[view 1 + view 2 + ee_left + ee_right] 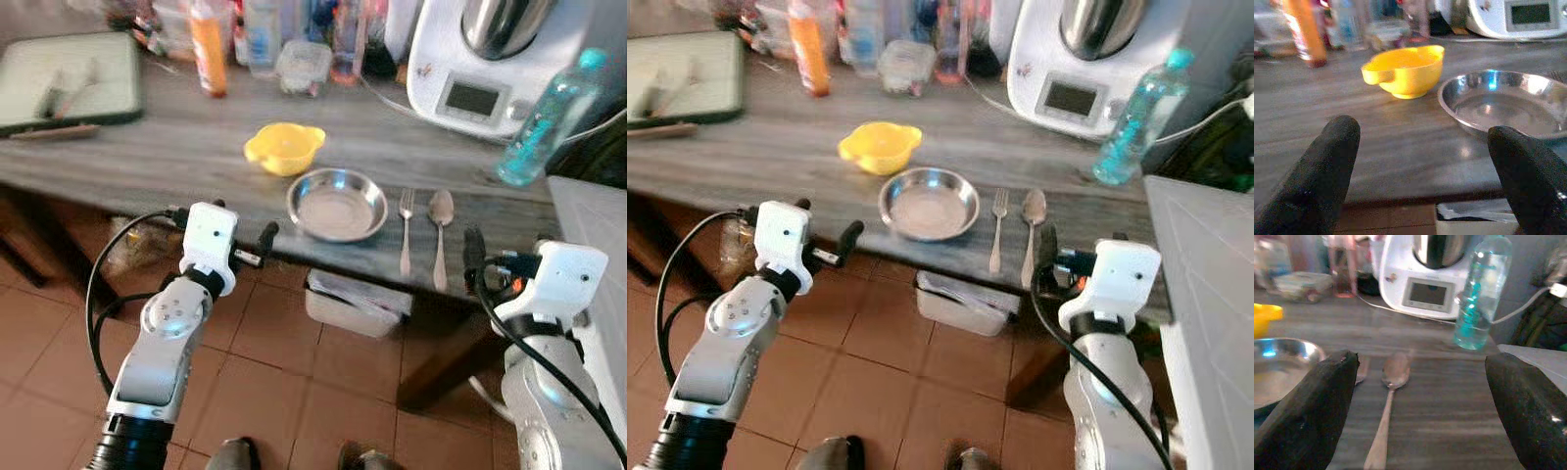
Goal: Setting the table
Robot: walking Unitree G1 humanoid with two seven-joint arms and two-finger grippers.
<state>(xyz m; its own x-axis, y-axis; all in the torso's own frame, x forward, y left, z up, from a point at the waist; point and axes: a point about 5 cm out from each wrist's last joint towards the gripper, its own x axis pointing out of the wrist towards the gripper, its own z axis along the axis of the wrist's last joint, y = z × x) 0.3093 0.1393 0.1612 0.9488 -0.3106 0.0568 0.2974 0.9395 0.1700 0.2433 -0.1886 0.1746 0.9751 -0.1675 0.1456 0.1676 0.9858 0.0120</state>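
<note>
**Steel plate, fork and spoon laid out at the table's near edge**

The steel plate sits on the grey wooden table close to its near edge, shallow and empty. Just to its right lie a fork and a spoon, side by side and parallel, heads pointing away from the robot, handles reaching toward the edge. Behind the plate and a little to the left stands a yellow bowl, apart from the plate's rim.

The left gripper hovers in front of the table edge, left of the plate, its two black fingers spread wide with nothing between them. The right gripper hangs at the edge just right of the spoon, fingers likewise spread and empty.

Farther back stand a white kitchen appliance with a small display, a clear water bottle with teal lettering, an orange bottle and a lidded container. A dark-rimmed tray rests at the far left. Below the table, a pale plastic box sits on the terracotta tiles.
</note>
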